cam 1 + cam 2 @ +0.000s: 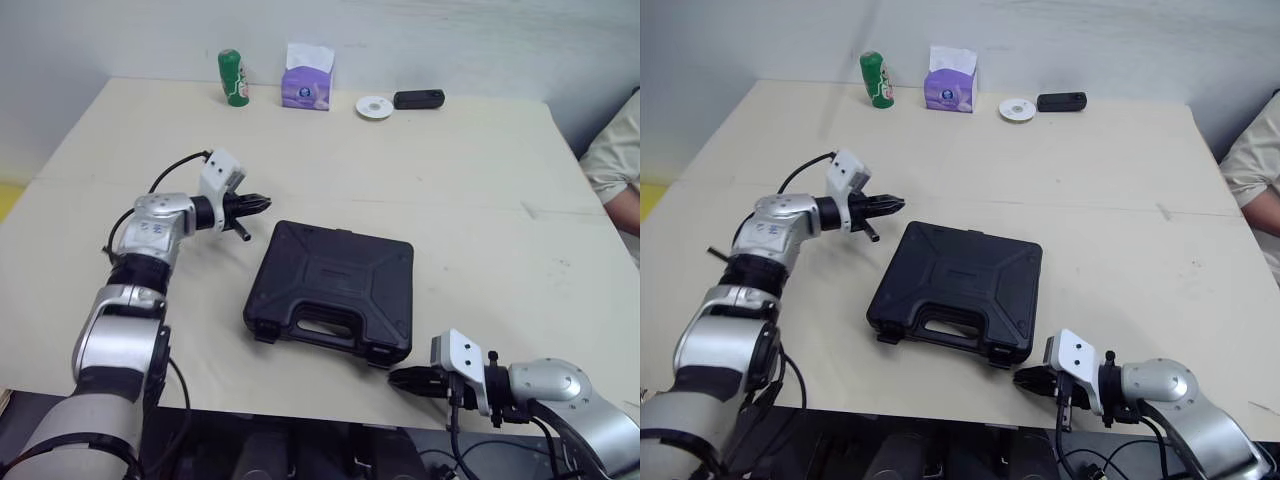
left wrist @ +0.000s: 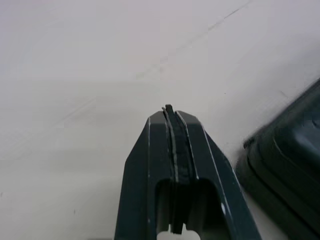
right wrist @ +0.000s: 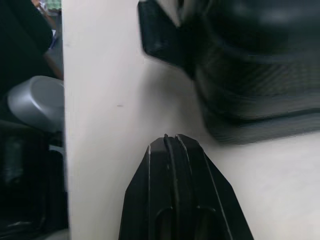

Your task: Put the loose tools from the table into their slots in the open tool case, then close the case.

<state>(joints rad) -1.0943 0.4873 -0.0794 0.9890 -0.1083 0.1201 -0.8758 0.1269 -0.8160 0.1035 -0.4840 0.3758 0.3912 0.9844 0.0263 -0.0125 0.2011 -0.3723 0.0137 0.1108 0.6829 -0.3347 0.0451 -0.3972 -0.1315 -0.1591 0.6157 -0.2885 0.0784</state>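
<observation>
The black tool case lies closed and flat in the middle of the table, handle toward the front edge. My left gripper hovers just left of the case's far left corner, fingers shut with nothing between them. In the left wrist view the shut fingertips point at bare table beside the case's edge. My right gripper sits at the table's front edge, just right of the case's near right corner, shut and empty. The right wrist view shows the case's corner close ahead.
At the back of the table stand a green bottle, a purple tissue box, a white disc and a small black device. A person's sleeve shows at the right edge.
</observation>
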